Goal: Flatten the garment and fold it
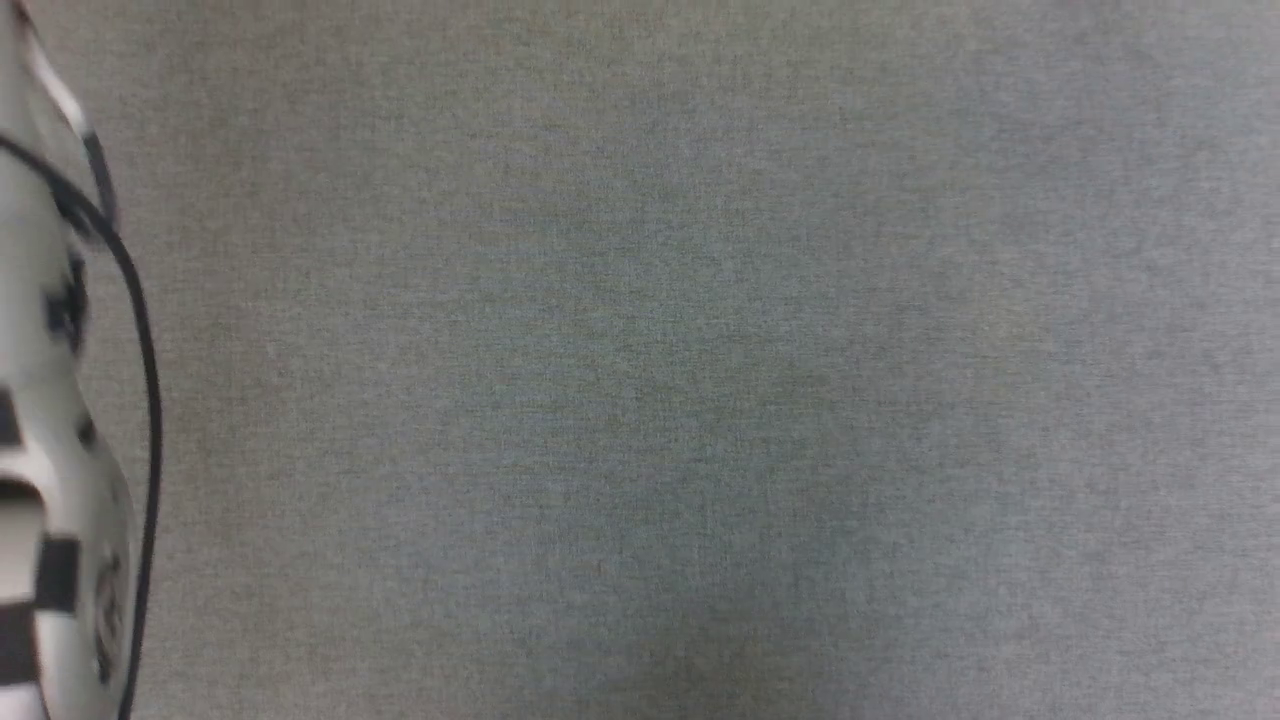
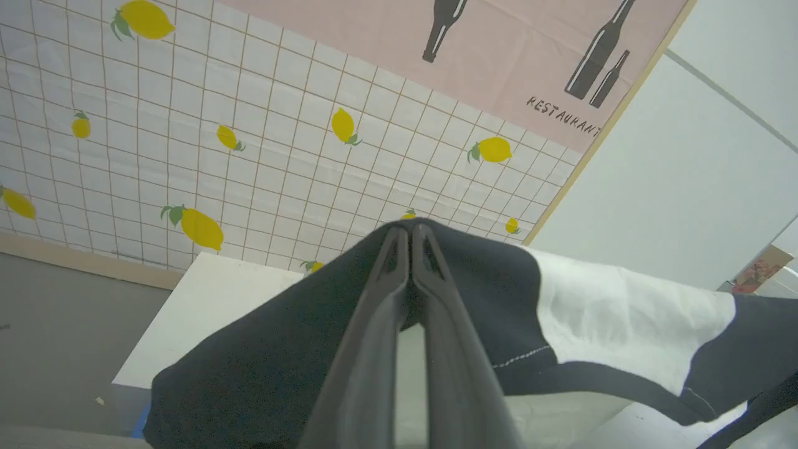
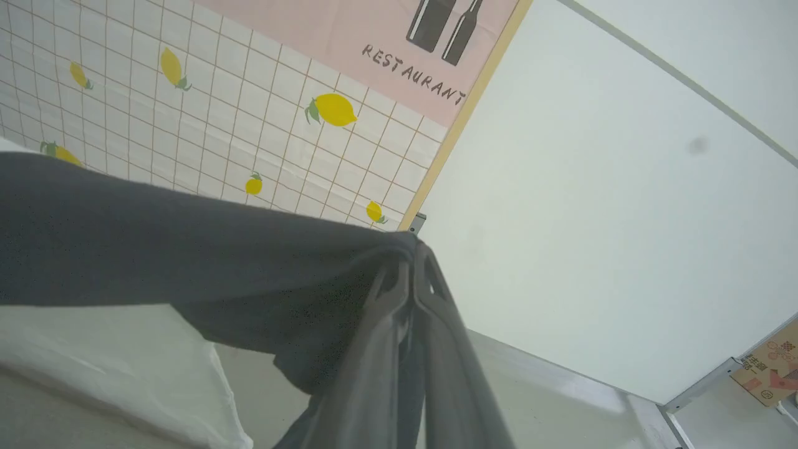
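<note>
Lemon-tiled wall (image 2: 249, 125) and a pink poster (image 2: 511, 43) fill the background of both wrist views. The garment (image 2: 623, 318) is held up in the air between the arms, its white body sagging between black parts. The left gripper (image 2: 410, 234) is pressed together on black cloth (a sleeve or shoulder, I judge), and the right gripper (image 3: 413, 259) pinches black cloth likewise. To flatten it well, draw the arms apart until the sag goes and bring both grips level. Then lower evenly, so the cloth lands spread out and not bunched.
</note>
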Tool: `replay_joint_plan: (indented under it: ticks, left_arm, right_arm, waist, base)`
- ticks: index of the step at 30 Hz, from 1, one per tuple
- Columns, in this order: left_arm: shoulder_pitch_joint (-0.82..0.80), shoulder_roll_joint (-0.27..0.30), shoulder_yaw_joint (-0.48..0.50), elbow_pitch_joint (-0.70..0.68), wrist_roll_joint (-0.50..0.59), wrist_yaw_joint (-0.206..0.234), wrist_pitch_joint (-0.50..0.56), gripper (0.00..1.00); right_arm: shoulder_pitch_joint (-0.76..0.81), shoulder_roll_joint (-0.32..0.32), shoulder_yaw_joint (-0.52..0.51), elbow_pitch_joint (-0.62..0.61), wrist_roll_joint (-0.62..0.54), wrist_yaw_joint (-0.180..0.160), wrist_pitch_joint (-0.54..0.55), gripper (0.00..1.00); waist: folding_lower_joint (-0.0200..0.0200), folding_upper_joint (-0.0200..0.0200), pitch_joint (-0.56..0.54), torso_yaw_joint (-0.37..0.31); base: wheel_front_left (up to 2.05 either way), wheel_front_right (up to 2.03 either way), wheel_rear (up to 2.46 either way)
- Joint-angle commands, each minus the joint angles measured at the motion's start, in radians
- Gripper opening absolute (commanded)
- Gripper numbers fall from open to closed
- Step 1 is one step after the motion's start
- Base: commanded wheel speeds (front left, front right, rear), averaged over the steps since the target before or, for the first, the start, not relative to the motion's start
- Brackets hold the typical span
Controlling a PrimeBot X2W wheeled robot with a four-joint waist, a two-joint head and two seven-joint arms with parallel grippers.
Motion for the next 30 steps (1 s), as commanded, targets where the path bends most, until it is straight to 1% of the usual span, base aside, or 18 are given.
replay_joint_plan:
  ticks: [1,7,9,12,15,19,22,26,30]
  left_arm:
    - [0.057,0.021,-0.006,-0.001,0.013,-0.012,0.006,0.00]
    - [0.296,0.056,-0.043,-0.050,0.026,-0.033,0.029,0.00]
    - [0.416,0.058,-0.060,-0.097,0.025,-0.033,0.040,0.00]
    - [0.590,0.050,-0.073,-0.183,0.003,-0.023,0.068,0.00]
    - [0.805,0.052,-0.079,-0.297,-0.029,0.004,0.114,0.00]
    - [1.050,0.059,-0.077,-0.422,-0.069,0.054,0.173,0.00]
    - [1.204,0.052,-0.074,-0.497,-0.102,0.090,0.204,0.00]
    - [1.350,0.036,-0.068,-0.565,-0.135,0.128,0.221,0.00]
    - [1.451,0.030,-0.077,-0.604,-0.155,0.147,0.241,0.00]
  right_arm:
    - [0.053,-0.012,0.009,0.008,0.026,-0.002,-0.017,0.00]
    - [0.250,-0.049,0.055,0.015,0.119,-0.002,-0.045,0.00]
    - [0.349,-0.066,0.061,-0.003,0.163,-0.002,-0.031,0.00]
    - [0.506,-0.084,0.052,-0.060,0.217,-0.002,0.016,0.00]
    - [0.726,-0.085,0.033,-0.175,0.264,-0.002,0.115,0.00]
    - [0.982,-0.059,-0.018,-0.343,0.297,-0.002,0.246,0.00]
    - [1.155,-0.018,-0.074,-0.474,0.289,-0.002,0.328,0.00]
    - [1.321,0.046,-0.136,-0.615,0.269,-0.002,0.405,0.00]
    - [1.443,0.097,-0.186,-0.712,0.242,-0.002,0.466,0.00]
  waist:
    - [-0.0001,0.0077,-0.033,-0.003]
    - [-0.0001,0.0077,-0.123,0.003]
    - [-0.0001,0.0077,-0.171,0.009]
    - [-0.0001,0.0077,-0.232,0.014]
    - [-0.0001,0.0077,-0.290,0.014]
    - [-0.0001,0.0077,-0.333,0.004]
    - [-0.0001,0.0077,-0.359,0.000]
    - [-0.0001,0.0077,-0.388,-0.002]
    - [-0.0001,0.0077,-0.414,0.005]
  base:
    - [0.00,0.00,0.00]
    - [0.00,0.00,0.00]
    - [0.00,0.00,0.00]
    - [0.00,0.00,0.00]
    - [0.00,0.00,0.00]
    - [0.00,0.00,0.00]
    - [0.00,0.00,0.00]
    - [0.00,0.00,0.00]
    - [0.00,0.00,0.00]
